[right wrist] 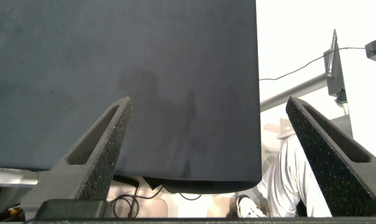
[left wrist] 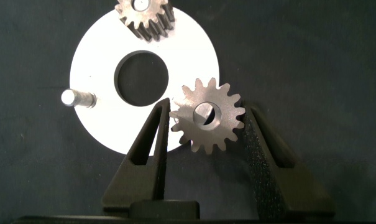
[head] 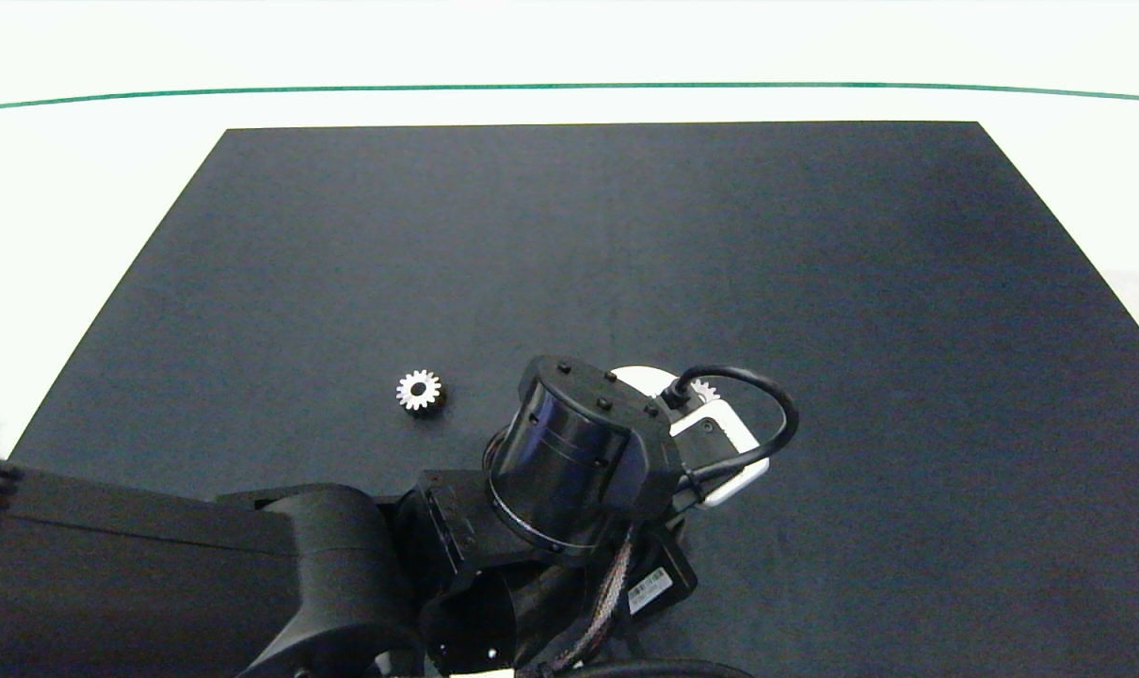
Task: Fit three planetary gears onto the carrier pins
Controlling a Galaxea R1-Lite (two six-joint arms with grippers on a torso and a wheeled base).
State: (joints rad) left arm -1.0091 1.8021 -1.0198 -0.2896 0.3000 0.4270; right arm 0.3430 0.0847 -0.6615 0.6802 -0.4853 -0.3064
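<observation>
The white carrier disc (left wrist: 100,62) lies on the black mat, under my left wrist (head: 579,443) in the head view. One planetary gear (left wrist: 144,18) sits on a carrier pin at the disc's rim. A second pin (left wrist: 76,98) stands bare. My left gripper (left wrist: 209,109) is shut on another planetary gear (left wrist: 222,130), held flat at the disc's edge; a sliver of white pin shows off-centre through its bore. A third gear (head: 422,390) lies loose on the mat, left of the disc. My right gripper (right wrist: 209,102) stands open with nothing in it, out of the head view.
The black mat (head: 814,282) covers most of the white table. In the right wrist view the mat's edge (right wrist: 259,93) shows, with a person's leg (right wrist: 284,180) and cables on the floor beyond it.
</observation>
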